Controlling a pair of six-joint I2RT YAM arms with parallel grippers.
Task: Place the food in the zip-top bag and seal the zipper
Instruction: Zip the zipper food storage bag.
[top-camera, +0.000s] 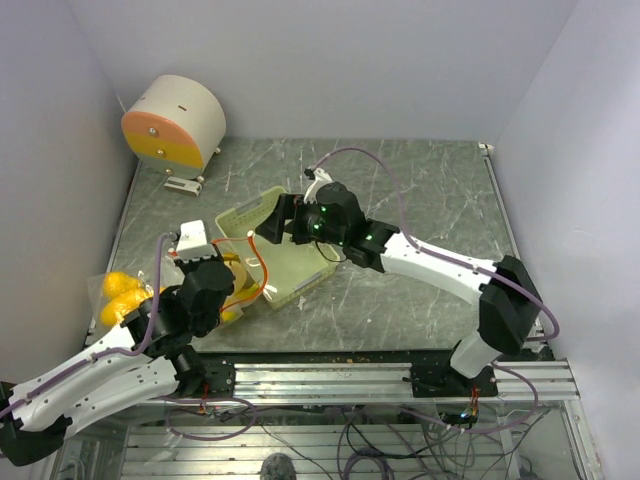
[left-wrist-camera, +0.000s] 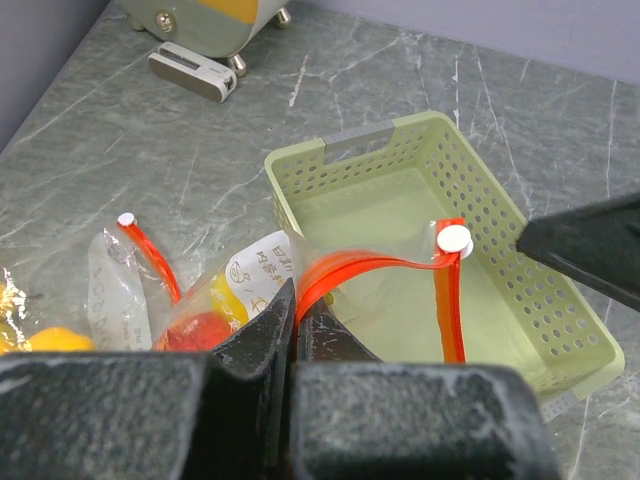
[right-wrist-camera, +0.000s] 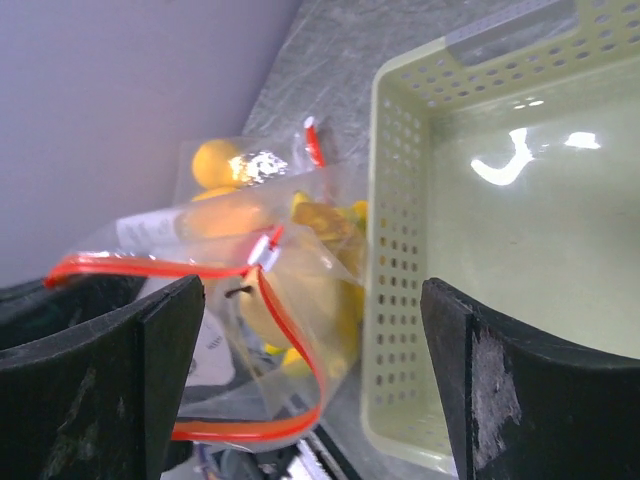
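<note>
Some food (left-wrist-camera: 228, 298) shows inside the zip-top bag (left-wrist-camera: 262, 262); we judge sealing remains, since the zipper (left-wrist-camera: 360, 265) gapes. Our left claw (left-wrist-camera: 295, 320) pinches it; our right claw (right-wrist-camera: 310, 290) spreads wide.

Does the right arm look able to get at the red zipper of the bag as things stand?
Probably yes. The right gripper is open and faces the zipper with nothing between them; the left gripper pinches it further along, holding it up.
</note>
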